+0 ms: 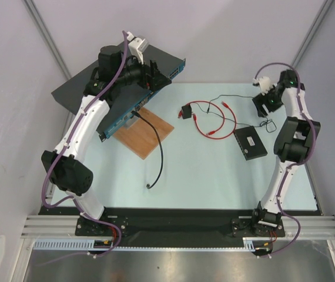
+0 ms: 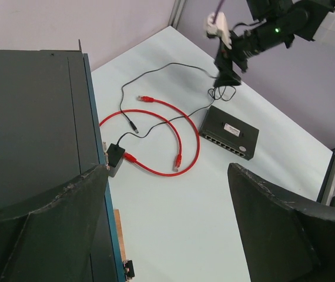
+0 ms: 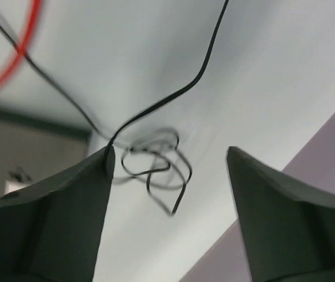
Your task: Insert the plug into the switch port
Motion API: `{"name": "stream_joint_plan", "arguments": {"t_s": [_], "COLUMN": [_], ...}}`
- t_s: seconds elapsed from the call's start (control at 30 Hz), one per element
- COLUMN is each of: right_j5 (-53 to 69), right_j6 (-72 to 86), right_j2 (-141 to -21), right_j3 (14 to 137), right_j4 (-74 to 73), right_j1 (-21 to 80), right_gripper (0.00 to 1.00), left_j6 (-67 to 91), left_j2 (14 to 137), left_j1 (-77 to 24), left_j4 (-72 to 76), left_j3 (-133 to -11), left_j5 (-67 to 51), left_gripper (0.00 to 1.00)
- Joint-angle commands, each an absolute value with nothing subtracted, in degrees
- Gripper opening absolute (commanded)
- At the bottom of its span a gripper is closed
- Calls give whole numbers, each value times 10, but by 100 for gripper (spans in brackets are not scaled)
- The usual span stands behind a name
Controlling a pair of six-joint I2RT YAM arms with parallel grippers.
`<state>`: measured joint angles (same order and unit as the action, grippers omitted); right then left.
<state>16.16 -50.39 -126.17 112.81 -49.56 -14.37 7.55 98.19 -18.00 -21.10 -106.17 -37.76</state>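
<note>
Left: one rack unit (image 2: 32,117). The left gripper (image 2: 168,176) hangs above it, fingers spread wide and empty. Next come one wooden board (image 1: 138,141), one thick black cable (image 1: 160,155) and one black cube (image 2: 116,156), its thin wire (image 3: 205,64) trailing right.

Centre: red cable (image 2: 197,141) lies looped on the table (image 1: 203,176). Four red ends show, so I judge two cables. The plug (image 2: 178,164) nearest the switch lies loose, near the ported edge but apart from it.

One switch (image 2: 231,126) sits label up. Its ports (image 2: 221,143) form one row of about eight.

Right: the right gripper (image 3: 170,151) hovers over tangled wire, fingers wide and holding nothing; the wire appears to brush one finger.

Assessment: the plug is light, small and hard, and its latch tab is likely fragile. The cable is limp and will drag. Grip the plug body just behind its nose, not the cable. The switch looks light and may slide when pushed.
</note>
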Motion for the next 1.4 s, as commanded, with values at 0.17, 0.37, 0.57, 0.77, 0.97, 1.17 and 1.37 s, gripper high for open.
{"name": "stream_joint_plan", "arguments": {"t_s": [0.17, 0.37, 0.57, 0.77, 0.97, 1.17, 1.37], "right_j5": [160, 99, 63, 97, 179, 228, 271], "right_j6": [-434, -373, -300, -279, -283, -286, -218], "right_j2": [-1365, -1412, -1452, -1477, -1482, -1471, -1413], "right_j3": [1313, 1331, 1351, 1355, 1356, 1359, 1360], "right_j4": [-397, -295, -287, -325, -395, -448, -462], "right_j1": [-52, -36, -58, -78, -84, -84, -93], "right_gripper": [82, 73, 75, 72, 55, 15, 0], "left_j6": [60, 51, 45, 56, 81, 119, 158], "left_j2": [971, 966, 964, 973, 989, 992, 1002], "left_j1": [-185, -185, -185, -185, -185, -185, -195], "left_j4": [-211, -225, -229, -228, -222, -197, -154], "left_j3": [-1081, -1080, -1078, -1084, -1100, -1098, -1100], "left_j5": [-371, -359, -352, -359, -384, -412, -444], "left_gripper": [89, 89, 89, 89, 89, 89, 88]}}
